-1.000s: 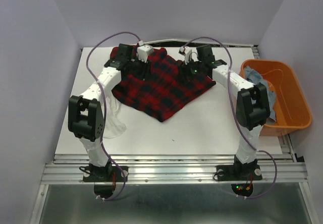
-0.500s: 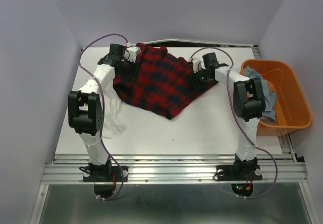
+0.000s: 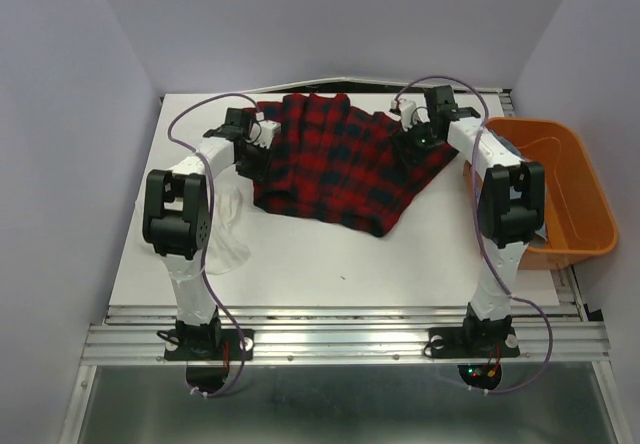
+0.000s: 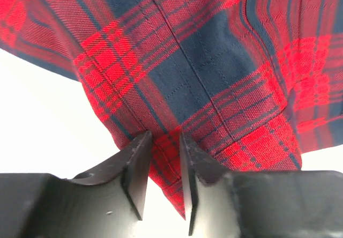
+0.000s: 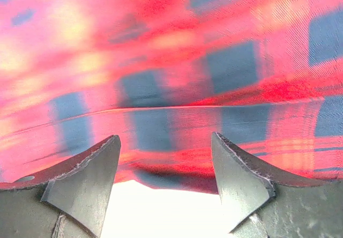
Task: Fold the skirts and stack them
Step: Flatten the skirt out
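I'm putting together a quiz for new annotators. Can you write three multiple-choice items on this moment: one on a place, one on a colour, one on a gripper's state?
1. Where does the orange tub stand?
A) at the table's right edge
B) at its left edge
C) in the middle, under cloth

2. What colour is the skirt spread between the two arms?
A) plain white
B) red-and-black plaid
C) green

3. How is the left gripper?
A) wide open, nothing between its fingers
B) shut on the tub's rim
C) partly open over the skirt

Answers:
1 A, the top view shows it at the right edge.
2 B, the checks show in every view.
3 C, the left wrist view shows the fingers partly open over the cloth.
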### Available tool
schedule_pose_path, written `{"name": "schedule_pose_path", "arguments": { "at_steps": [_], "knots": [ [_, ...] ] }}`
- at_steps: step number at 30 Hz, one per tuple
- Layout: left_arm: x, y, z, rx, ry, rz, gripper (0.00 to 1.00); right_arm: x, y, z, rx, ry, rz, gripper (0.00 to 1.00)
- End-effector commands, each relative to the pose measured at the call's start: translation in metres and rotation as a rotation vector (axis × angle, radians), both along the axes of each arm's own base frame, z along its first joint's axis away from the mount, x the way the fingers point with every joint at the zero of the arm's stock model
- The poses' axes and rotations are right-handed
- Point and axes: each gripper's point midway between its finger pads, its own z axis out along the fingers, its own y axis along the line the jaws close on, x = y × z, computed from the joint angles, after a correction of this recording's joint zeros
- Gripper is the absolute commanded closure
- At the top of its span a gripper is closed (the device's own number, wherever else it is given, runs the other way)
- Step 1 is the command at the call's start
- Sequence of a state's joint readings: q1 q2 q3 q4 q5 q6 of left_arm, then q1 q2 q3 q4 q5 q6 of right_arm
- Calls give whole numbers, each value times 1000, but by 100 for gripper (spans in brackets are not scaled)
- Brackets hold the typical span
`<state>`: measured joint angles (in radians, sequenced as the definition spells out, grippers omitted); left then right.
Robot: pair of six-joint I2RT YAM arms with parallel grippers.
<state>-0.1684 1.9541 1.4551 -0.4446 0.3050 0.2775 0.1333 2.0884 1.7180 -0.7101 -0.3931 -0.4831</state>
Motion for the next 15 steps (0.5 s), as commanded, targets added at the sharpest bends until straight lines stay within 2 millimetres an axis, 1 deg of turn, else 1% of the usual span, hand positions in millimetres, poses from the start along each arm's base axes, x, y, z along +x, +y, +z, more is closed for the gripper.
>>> {"name": "schedule_pose_path", "arguments": {
  "at_steps": [1,2,3,4,5,6,7,8,9,10,11,12,13,14,15],
  "knots": [
    [-7,-8,45,-25,-133,-120,55,-47,55,86,137,-91,225,27],
    [-8,-12,55,-37,-162,-154,52,-57,61,88,133,-87,250,27],
    [-7,-13,67,-37,-197,-176,50,-74,73,89,125,-77,288,27],
    [-8,-17,83,-53,-239,-209,47,-84,78,87,120,-66,303,27],
    [-8,-18,92,-40,-269,-265,43,-90,81,92,110,-85,306,26],
    [-9,-19,98,-36,-286,-295,39,-97,86,90,106,-87,316,25],
    [-13,-19,100,-8,-293,-350,31,-112,90,71,65,-54,327,24],
    [-15,-24,103,4,-303,-390,30,-114,93,71,47,-92,334,23],
    [-18,-26,103,16,-308,-420,29,-118,94,61,25,-84,338,23],
    [-21,-26,104,38,-319,-444,29,-131,94,48,3,-63,348,21],
    [-23,-27,103,67,-337,-492,28,-128,93,44,-20,-92,335,21],
    [-30,-29,95,82,-328,-521,28,-129,91,40,-30,-98,330,20],
    [-35,-33,94,101,-341,-555,28,-133,93,39,-42,-110,339,20],
    [-37,-34,91,129,-356,-604,28,-136,92,29,-67,-115,341,20],
    [-46,-35,80,140,-336,-629,28,-137,90,25,-77,-119,338,20]
  ]
}}
